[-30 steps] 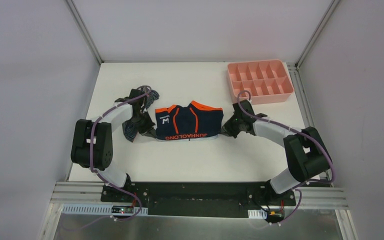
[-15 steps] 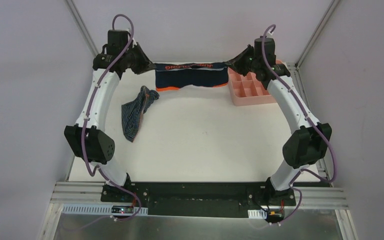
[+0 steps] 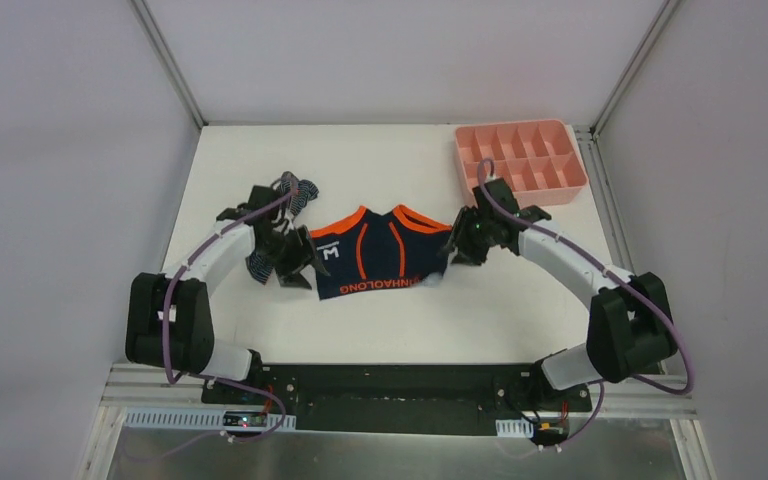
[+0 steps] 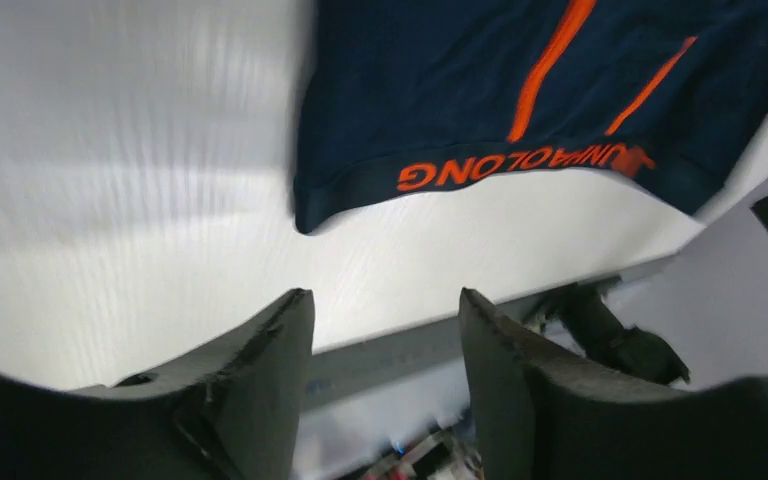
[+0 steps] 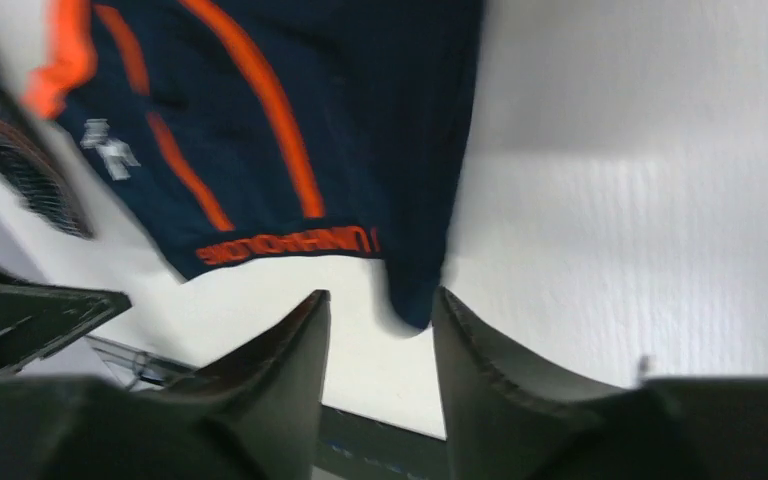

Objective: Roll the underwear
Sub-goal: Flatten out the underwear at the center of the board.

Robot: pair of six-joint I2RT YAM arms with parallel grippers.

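Navy briefs are seen lying spread on the white table, roughly at its centre, between the two grippers. The waistband with the orange lettering is turned toward the near edge; orange trim runs along the far leg openings, and a small white logo is noted on the left half.

Left gripper: positioned just beside the left edge of the navy briefs. In the left wrist view the fingers are seen parted, with only bare table and the table's edge in the gap. No cloth is held; the lower left corner of the navy briefs lies ahead of the fingertips, apart from them.

Right gripper: positioned at the right edge of the navy briefs. In the right wrist view the fingers are seen parted, with white table showing between them. One corner of the navy briefs points down to the mouth of the gap. Contact with either finger cannot be judged because of blur. The cloth is not clamped.

Striped briefs: crumpled on the table to the left of the navy pair and partly covered by the left arm. They are also glimpsed at the left border of the right wrist view.

Pink compartment tray: placed at the far right corner of the table, well apart from both briefs.
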